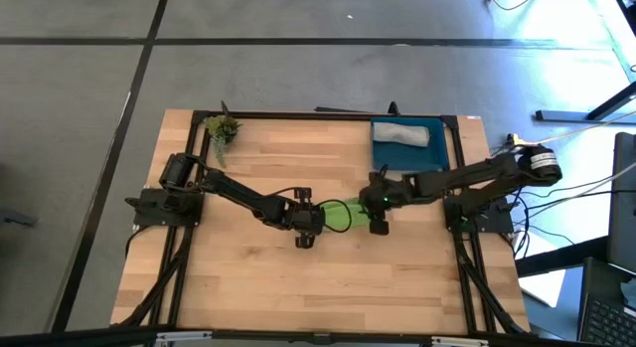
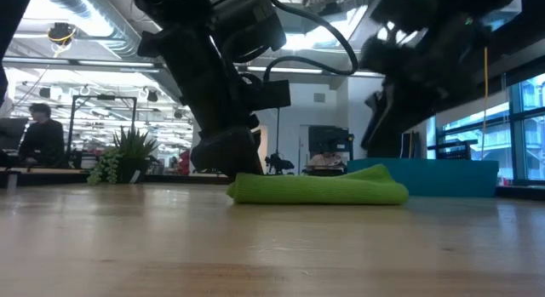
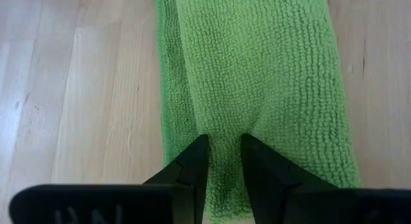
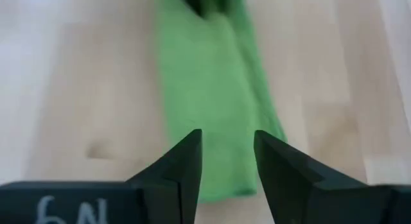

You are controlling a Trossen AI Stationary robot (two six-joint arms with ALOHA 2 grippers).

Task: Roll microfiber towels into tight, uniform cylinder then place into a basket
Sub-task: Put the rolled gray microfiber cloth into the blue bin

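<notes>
The lime green microfiber towel lies in a long folded strip on the table's middle, running left to right. My left gripper is shut on its left end. My right gripper hangs open above the strip's right end, touching nothing; the cloth shows beyond its fingers. The grey towel lies rolled inside the dark-blue basket at the far right. My left gripper pinches a raised ridge of cloth at the strip's left end between its two fingers. The fingers slant down from the table's left and point along the strip. The towel lies on the table.
A small potted plant stands at the far left corner. The basket's wall rises just behind the strip's right end. Bare wood stretches toward the near edge.
</notes>
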